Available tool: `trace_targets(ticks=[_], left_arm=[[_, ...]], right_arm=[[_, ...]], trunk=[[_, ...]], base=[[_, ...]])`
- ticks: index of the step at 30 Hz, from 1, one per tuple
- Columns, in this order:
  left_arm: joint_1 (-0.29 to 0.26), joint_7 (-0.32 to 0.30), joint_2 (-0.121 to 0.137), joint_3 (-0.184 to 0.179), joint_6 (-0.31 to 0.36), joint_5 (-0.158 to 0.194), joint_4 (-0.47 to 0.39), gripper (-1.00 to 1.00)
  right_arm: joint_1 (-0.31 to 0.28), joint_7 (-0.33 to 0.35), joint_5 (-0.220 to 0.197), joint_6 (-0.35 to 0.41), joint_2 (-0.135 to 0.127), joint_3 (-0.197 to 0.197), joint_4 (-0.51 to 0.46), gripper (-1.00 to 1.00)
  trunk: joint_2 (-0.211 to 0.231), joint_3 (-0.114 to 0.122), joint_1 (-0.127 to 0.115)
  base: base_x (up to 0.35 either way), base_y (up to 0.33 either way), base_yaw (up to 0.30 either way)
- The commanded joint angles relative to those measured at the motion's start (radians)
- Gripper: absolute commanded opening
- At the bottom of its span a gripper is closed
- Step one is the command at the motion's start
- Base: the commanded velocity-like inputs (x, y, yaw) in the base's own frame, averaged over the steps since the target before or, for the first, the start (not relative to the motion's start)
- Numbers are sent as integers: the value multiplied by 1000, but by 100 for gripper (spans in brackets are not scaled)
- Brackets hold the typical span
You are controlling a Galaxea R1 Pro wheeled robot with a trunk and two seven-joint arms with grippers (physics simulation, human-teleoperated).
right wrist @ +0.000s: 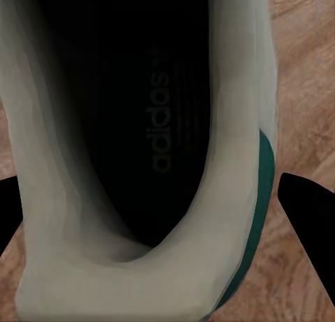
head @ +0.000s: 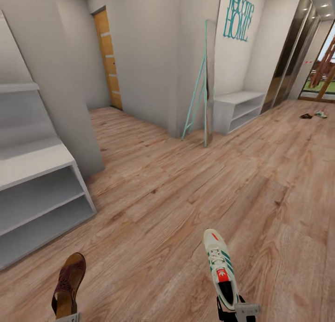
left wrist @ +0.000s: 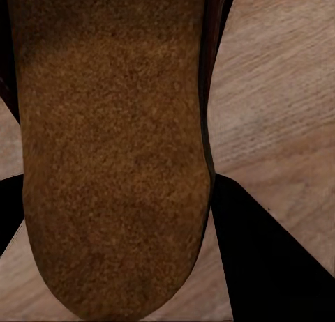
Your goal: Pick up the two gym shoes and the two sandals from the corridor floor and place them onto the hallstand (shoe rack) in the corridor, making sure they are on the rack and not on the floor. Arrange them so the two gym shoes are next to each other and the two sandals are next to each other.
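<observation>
Shoes are carried, one per arm: a sandal [head: 69,285] is pinched by the left gripper [head: 68,318], a sneaker [head: 220,268] by the right gripper [head: 236,311]. The rack [head: 39,160] stands ahead-left. Either shoe could be dropped if its heel slips from the grip.

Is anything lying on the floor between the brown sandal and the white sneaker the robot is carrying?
No. In the head view, only bare wood floor separates the sandal and the sneaker.

Bare corridor floor [head: 186,182] ahead; hallstand [head: 42,192] shelves open left; wall corner [head: 70,108] beside it.
</observation>
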Motion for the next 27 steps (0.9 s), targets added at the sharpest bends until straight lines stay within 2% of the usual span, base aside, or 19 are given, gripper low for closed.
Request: trace_targets(ticks=[1,8,16,20,27], left_arm=[[-1,-8,-1,9,-3,-8,1,-100],[-1,-8,-1,10,-3,-8,1,-100],[-1,-8,-1,10,-3,-6,1,-100],[-1,-8,-1,10,-3,-2,1,-100],[-1,-8,1,10,-3,5,1,-100]], right_arm=[[0,-2,-9,-2,-1,9,-1,-100],[0,-2,-9,-2,-1,9,-1,-100],[-1,-2,-9,-2,-1,9,-1,-100],[0,-2,-9,-2,-1,9,-1,-100],[-1,-2,-9,-2,-1,9,-1,-100]], trunk=[[0,-1,0],[0,-1,0],[0,-1,0],[0,-1,0],[0,-1,0]], base=[[0,0,277],[136,74,277],[213,239,277],[46,190,277],[6,27,277]])
